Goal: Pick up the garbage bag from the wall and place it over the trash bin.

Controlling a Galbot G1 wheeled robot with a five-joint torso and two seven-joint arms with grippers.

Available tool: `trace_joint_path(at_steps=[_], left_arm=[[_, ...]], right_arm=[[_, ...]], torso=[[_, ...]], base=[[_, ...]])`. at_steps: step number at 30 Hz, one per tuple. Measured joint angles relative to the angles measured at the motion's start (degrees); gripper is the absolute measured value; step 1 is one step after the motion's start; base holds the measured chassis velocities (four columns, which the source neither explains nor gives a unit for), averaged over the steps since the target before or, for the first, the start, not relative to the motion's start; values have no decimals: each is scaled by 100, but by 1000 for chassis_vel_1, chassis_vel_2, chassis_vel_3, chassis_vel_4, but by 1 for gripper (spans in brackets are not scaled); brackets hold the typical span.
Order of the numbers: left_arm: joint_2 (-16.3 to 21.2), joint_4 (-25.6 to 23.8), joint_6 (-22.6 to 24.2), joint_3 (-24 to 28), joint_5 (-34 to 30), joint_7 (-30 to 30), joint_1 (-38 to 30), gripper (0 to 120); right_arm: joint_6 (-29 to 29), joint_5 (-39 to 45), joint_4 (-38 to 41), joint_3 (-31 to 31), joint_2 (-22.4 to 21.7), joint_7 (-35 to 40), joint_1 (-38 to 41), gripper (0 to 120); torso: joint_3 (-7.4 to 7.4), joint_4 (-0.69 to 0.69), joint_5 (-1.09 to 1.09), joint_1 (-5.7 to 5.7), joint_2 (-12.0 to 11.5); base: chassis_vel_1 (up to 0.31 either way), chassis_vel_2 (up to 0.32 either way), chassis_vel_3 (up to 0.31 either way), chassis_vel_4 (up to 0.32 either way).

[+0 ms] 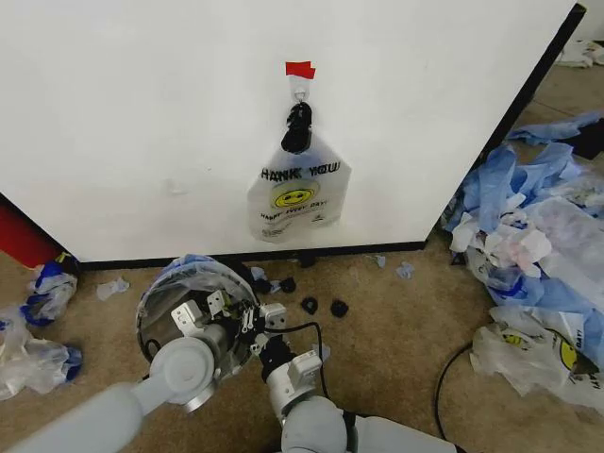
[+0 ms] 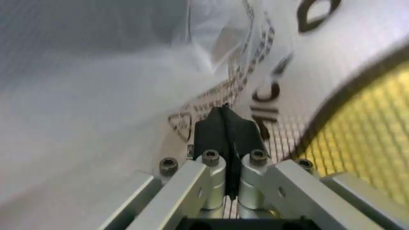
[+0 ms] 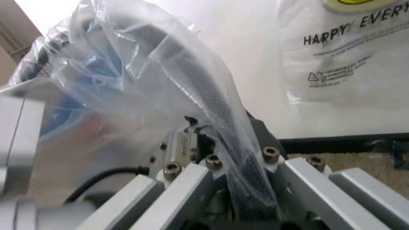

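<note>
Lower left of the head view: the garbage bag (image 1: 189, 274), thin crinkled see-through film with blue trim, drapes over the round black mesh trash bin (image 1: 156, 326), hiding most of its rim. The left gripper (image 2: 227, 125) has its black fingertips pressed together on the printed film. The right gripper (image 3: 217, 158) pinches the film-covered mesh rim. A whiter smiley bag (image 1: 297, 193) hangs from a clip on the flat white wall (image 1: 142, 113).

Even, bright light washes the white wall (image 1: 142, 113) in the head view with faint shadows. Both wrist views are soft: close plastic blurs, and the left one looks hazy and milky.
</note>
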Motion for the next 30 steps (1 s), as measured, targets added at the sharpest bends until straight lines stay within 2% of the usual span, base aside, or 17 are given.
trace_joint_path(at_steps=[17,30], left_arm=[[182,193,-44,62,180,154,-214,0],[141,260,-107,201,319,189,-315,0]], right_arm=[[24,-156,40,-50,-64,-49,-277,0],[31,-223,71,-25,-109,-48,-364,0]], torso=[[0,0,0,0,0],[0,-1,0,0,0]], base=[[0,0,0,0],[0,0,0,0]])
